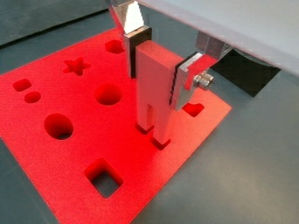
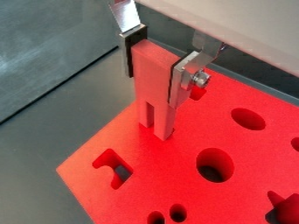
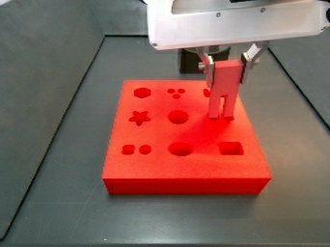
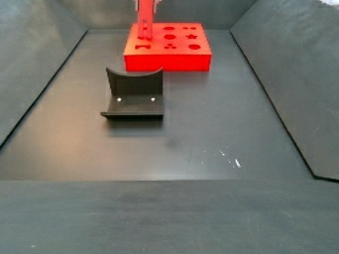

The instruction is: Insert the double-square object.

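In a wrist view the gripper (image 1: 162, 59) sits above the red board (image 1: 70, 157), its silver fingers (image 1: 191, 77) clamped on the upper part of the double-square object (image 1: 152, 92). The peg hangs upright with its two-pronged lower end right at the board's surface, close to the edge, near a small arch-shaped cutout (image 1: 194, 109). Whether the tip has entered a slot or only rests on top, I cannot tell from here.

Another wrist view — same grip, the gripper (image 2: 162, 59) pinching the double-square object (image 2: 156, 92) from both sides, its foot down on the board (image 2: 176, 179) between the arch-shaped cutout (image 2: 114, 164) and the round hole (image 2: 215, 164).

In a side view the gripper (image 3: 227, 60) hangs under the white wrist housing (image 3: 233, 19), the peg (image 3: 223, 89) standing vertical over the far right part of the board (image 3: 180, 178).

The wide side view shows the gripper (image 4: 143, 10) at the far end of the floor, the peg (image 4: 143, 25) over the board (image 4: 169, 48), and the dark fixture (image 4: 133, 95) well apart, nearer the camera.

The risk now — if the prongs are slightly off their slot or the peg is twisted in the grip, pushing down would jam it against the board's face, tilt it between the pads, or shove the board along the floor.
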Available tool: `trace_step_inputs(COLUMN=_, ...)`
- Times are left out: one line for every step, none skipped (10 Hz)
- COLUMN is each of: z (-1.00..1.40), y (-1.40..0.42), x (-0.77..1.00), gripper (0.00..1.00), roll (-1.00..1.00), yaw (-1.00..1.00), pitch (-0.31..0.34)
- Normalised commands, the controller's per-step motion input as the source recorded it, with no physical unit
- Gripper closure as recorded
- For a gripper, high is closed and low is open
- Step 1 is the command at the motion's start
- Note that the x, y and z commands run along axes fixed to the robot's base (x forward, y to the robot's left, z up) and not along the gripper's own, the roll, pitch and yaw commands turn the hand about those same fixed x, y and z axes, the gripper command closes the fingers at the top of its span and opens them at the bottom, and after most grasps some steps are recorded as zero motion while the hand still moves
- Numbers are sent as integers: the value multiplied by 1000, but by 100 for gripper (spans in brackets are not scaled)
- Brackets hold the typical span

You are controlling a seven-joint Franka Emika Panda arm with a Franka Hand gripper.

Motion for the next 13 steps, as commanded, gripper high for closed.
trace_step_inputs(z=-34, y=-223, x=191, gripper=100, roll=0, yaw=163, pitch=151)
trace_step_inputs(z=0, y=-369, x=283, gripper=100, roll=7, yaw=226, pitch=216)
trace_step_inputs(z=0, y=-443, x=311, gripper=100, roll=89, yaw=223, pitch=269)
trace_step_inputs(z=-186, y=-220, x=214, gripper=100, roll=109, yaw=149, pitch=257)
trace_step_inputs(z=-391, y=0, x=203, gripper=100, roll=159, yaw=0, pitch=296)
trace_step_inputs(z=-497, y=0, x=0, gripper=100, roll=169, yaw=-106, pitch=259)
trace_step_inputs(z=-540, y=180, x=6, gripper=100, roll=116, yaw=-280, pitch=250)
trace_step_inputs(z=-531, y=126, x=0, gripper=100, roll=86, yaw=-286, pitch=267)
trace_step_inputs(z=-489, y=123, x=0, gripper=100, roll=36, yaw=-331, pitch=309)
trace_step_inputs(z=-486, y=71, x=0, gripper=100, roll=44, yaw=-266, pitch=304)
trace_step_inputs(z=-351, y=86, x=-63, gripper=100, roll=11, yaw=-171, pitch=156)
trace_step_inputs(z=-17, y=0, x=0, gripper=100, roll=0, yaw=0, pitch=24)
trace_step_inputs(z=0, y=0, x=0, gripper=100, roll=0, yaw=0, pitch=0)
